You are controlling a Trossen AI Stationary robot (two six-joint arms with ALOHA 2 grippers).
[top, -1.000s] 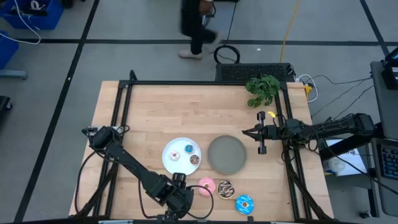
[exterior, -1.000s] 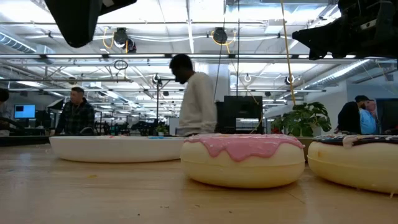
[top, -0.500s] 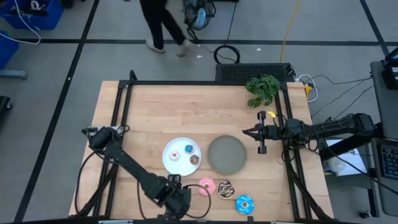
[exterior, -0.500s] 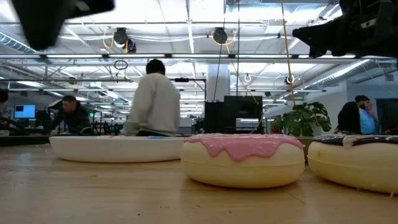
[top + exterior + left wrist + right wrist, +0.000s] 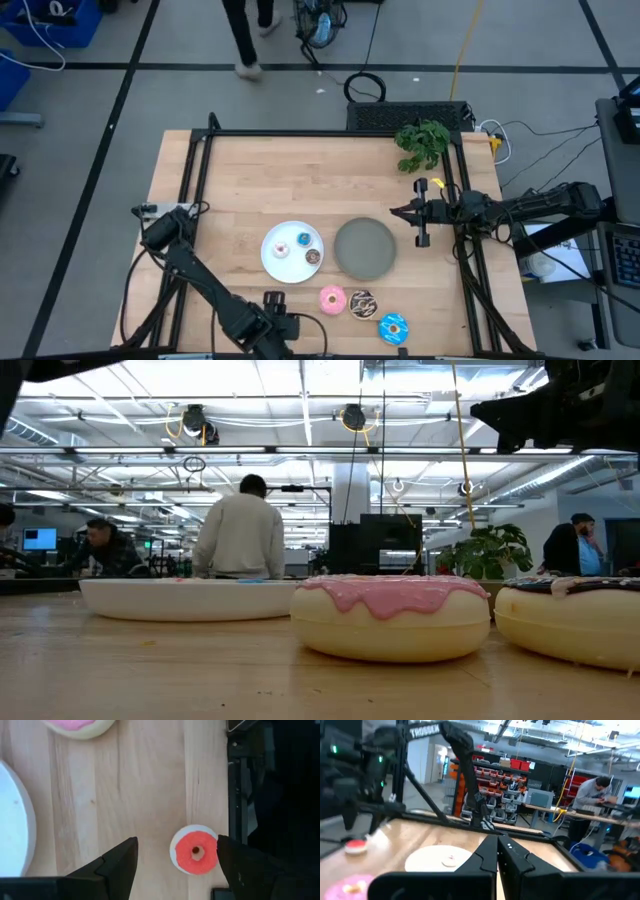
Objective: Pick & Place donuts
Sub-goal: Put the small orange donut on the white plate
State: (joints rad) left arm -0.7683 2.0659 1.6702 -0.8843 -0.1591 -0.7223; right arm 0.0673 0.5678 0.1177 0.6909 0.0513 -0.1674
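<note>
In the left wrist view the tiny red donut [image 5: 195,853] lies flat on the wood near the table's near edge, between the fingers of my open left gripper [image 5: 177,865], which do not visibly touch it. From above, my left gripper [image 5: 268,318] hides it. White [image 5: 283,248], blue [image 5: 304,239] and brown [image 5: 312,257] tiny donuts lie on the white plate [image 5: 275,262]. The pink donut [image 5: 332,298], chocolate-sprinkled donut [image 5: 362,303] and blue-iced donut [image 5: 392,327] rest on the table. My right gripper [image 5: 420,215] waits shut by the right rail.
The grey plate [image 5: 364,248] sits right of the white plate. A leafy plant [image 5: 422,143] stands at the far right corner. A black frame rail [image 5: 200,190] borders the table. The dark table edge [image 5: 250,810] runs close beside the red donut. People move about in the room behind.
My left gripper has drawn away from the pink donut, toward the table's near edge and a little to the left. A person has walked across the room beyond the far edge.
</note>
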